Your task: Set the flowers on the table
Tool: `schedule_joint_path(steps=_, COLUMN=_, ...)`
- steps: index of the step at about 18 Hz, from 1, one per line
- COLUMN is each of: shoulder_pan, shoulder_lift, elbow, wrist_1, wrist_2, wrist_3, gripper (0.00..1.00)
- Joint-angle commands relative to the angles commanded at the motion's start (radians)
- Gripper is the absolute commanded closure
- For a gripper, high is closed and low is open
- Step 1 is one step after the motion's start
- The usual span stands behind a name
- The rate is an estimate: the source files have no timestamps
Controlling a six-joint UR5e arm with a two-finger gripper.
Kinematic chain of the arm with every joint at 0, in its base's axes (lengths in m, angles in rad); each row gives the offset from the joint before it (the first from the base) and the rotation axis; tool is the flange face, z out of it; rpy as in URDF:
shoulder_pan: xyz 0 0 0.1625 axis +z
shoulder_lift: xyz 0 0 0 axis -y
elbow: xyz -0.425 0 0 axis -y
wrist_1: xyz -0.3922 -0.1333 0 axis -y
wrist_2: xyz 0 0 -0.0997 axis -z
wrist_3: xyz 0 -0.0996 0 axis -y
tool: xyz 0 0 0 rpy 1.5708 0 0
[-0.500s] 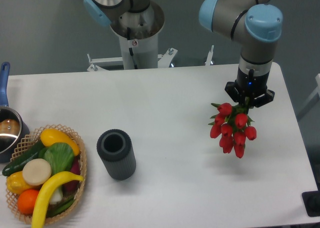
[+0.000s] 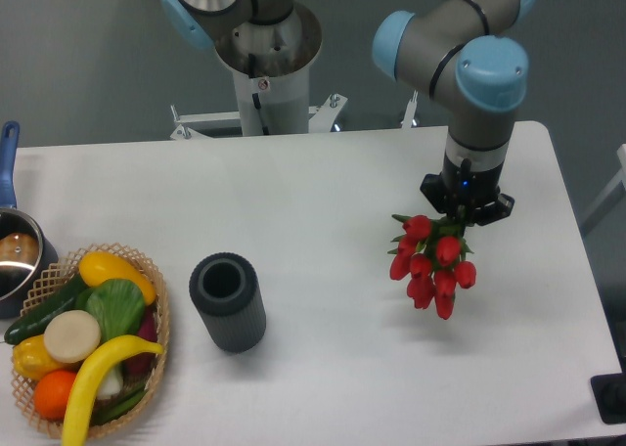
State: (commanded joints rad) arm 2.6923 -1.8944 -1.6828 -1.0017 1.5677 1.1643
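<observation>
The flowers (image 2: 430, 263) are a small bunch of red tulip buds with green stems, hanging buds-down over the right part of the white table (image 2: 323, 182). My gripper (image 2: 466, 209) is directly above them and shut on their stems; the fingers are hidden behind the wrist and the buds. A faint shadow lies on the table under the bunch, so it appears to hang above the surface. The stems are mostly hidden by the gripper.
A dark cylinder (image 2: 228, 301) stands left of centre. A wicker basket (image 2: 156, 299) of fruit and vegetables sits at the front left. A blue-handled pot (image 2: 18, 255) is at the left edge. The arm's base column (image 2: 266, 74) stands behind the table.
My gripper and the flowers have moved a little to the left and slightly down in the picture.
</observation>
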Motion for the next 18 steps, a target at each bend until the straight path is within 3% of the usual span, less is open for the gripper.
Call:
schedule_joint_path(steps=2, shoulder_pan=-0.012, shoulder_lift=-0.003, elbow=-0.009, wrist_1=0.003, wrist_2=-0.006, wrist_3=-0.003, gripper=0.94)
schedule_joint_path(steps=3, shoulder_pan=-0.017, shoulder_lift=-0.006, elbow=-0.009, wrist_1=0.003, wrist_2=-0.011, wrist_3=-0.003, gripper=0.91)
schedule_joint_path(steps=4, shoulder_pan=-0.029, shoulder_lift=-0.014, elbow=-0.009, wrist_1=0.006, wrist_2=-0.012, wrist_3=-0.002, gripper=0.8)
schedule_joint_path(steps=5, shoulder_pan=-0.031, shoulder_lift=-0.018, elbow=-0.009, wrist_1=0.005, wrist_2=-0.015, wrist_3=0.0, gripper=0.65)
schedule_joint_path(steps=6, shoulder_pan=-0.031, shoulder_lift=-0.025, elbow=-0.009, wrist_1=0.006, wrist_2=-0.02, wrist_3=0.001, gripper=0.43)
schedule_joint_path(steps=7, shoulder_pan=-0.031, shoulder_lift=-0.026, elbow=-0.009, wrist_1=0.008, wrist_2=-0.024, wrist_3=0.0, gripper=0.06)
schedule_joint_path(steps=8, shoulder_pan=-0.031, shoulder_lift=-0.026, elbow=-0.009, wrist_1=0.009, wrist_2=-0.026, wrist_3=-0.003, gripper=0.0)
schedule_joint_path(steps=13, shoulder_pan=-0.026, shoulder_lift=-0.019, elbow=-0.011, wrist_1=0.028, wrist_2=-0.017, wrist_3=-0.005, gripper=0.0)
schedule_joint_path(steps=18, shoulder_pan=0.027, shoulder_lift=0.011, elbow=-0.021, wrist_1=0.034, wrist_2=-0.02, wrist_3=0.006, gripper=0.0)
